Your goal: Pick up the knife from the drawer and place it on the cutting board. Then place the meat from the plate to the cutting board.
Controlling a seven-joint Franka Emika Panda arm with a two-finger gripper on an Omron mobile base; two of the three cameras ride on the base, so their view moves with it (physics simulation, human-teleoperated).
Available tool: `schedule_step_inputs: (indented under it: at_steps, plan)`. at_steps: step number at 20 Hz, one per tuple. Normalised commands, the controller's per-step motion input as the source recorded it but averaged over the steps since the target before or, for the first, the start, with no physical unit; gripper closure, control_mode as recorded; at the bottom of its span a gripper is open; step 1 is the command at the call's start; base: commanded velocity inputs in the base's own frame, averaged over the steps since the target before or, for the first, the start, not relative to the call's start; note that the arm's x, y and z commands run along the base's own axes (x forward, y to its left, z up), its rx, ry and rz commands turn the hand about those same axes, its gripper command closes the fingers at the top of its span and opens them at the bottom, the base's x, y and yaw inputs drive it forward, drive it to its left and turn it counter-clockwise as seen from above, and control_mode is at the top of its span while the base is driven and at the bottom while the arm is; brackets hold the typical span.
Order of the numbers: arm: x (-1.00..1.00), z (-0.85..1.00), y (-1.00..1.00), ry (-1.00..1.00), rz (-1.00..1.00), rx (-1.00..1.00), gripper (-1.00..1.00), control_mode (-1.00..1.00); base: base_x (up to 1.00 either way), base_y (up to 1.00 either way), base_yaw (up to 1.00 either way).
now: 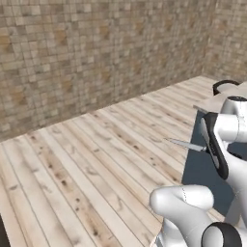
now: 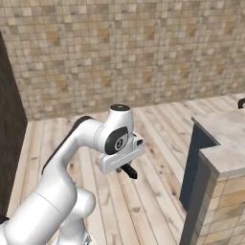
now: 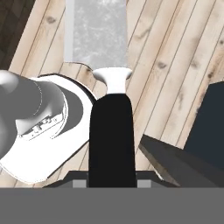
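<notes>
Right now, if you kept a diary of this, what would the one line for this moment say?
hand: shut on knife by its black handle | blade: points out over wooden floor | cutting board: no knife on it yet

Silver-bladed, black-handled knife; tan mosaic-tiled wall.

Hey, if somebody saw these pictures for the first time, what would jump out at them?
The knife stands out: its black handle is clamped in the gripper and its silver blade points out over the wooden plank floor. In the left base view the blade juts from behind the white arm, in front of a dark blue-grey cabinet. Behind runs a tan tiled wall.
</notes>
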Motion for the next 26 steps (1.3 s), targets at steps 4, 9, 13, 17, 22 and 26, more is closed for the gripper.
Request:
schedule_step_inputs:
  at_steps: [4,9,13,17,22,26]
  plan:
    - [0.00,0.00,0.00,0.00,0.00,0.00,1.00,1.00,0.51,0.04,-0.29]
    - [0.00,0.00,0.00,0.00,0.00,0.00,1.00,1.00,0.50,0.08,-0.32]
    - [0.00,0.00,0.00,0.00,0.00,0.00,1.00,1.00,0.50,0.17,-0.34]
    - [0.00,0.00,0.00,0.00,0.00,0.00,1.00,1.00,0.52,0.31,-0.35]
    - [0.00,0.00,0.00,0.00,0.00,0.00,1.00,1.00,0.55,0.39,-0.35]
    - [0.00,0.00,0.00,0.00,0.00,0.00,1.00,1.00,0.65,0.46,-0.36]
